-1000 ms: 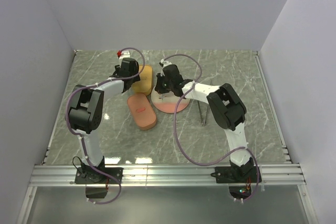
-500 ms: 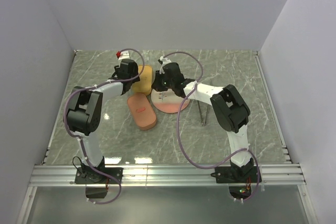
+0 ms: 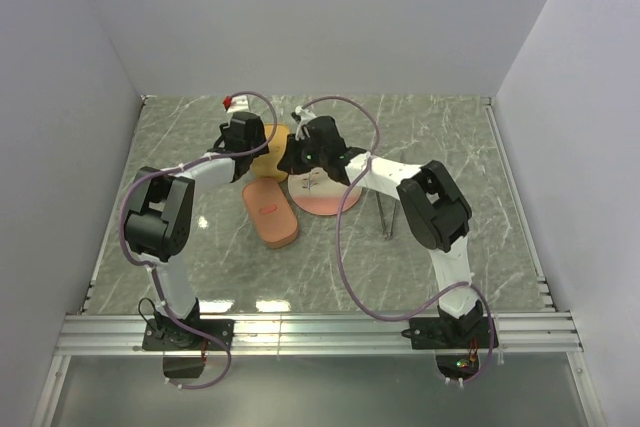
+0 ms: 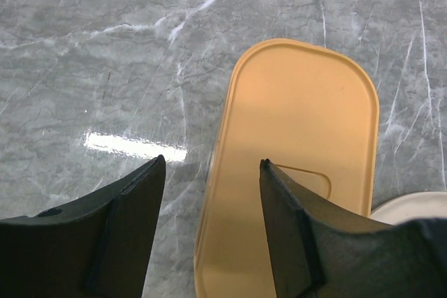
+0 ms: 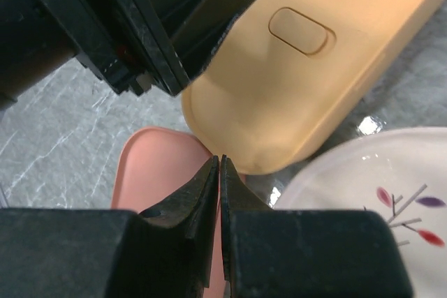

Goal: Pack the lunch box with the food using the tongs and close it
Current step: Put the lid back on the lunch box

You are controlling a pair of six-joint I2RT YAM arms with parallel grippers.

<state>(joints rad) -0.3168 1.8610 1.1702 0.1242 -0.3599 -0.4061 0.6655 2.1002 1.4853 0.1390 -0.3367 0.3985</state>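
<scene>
yellow lunch box [image 4: 300, 137], inside hidden; pink case [image 3: 271, 211] just beside

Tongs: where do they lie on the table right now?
In the top view, the tongs lie on the table right of centre, just right of the round plate.

Both arms reach forward from their bases and bend inward toward the yellow lid [image 3: 270, 157]. The left arm [image 3: 158, 215] comes at it from the left. The left claw [image 4: 212, 167] points down at the lid's edge with its dark fingers [image 4: 133, 221] parted (one over the lid, the other off its side). The right arm [image 3: 432, 205] comes from the right, and the right claw [image 5: 221, 165] has its fingers pressed flat together, tips just beside the lid's rounded end.
</scene>
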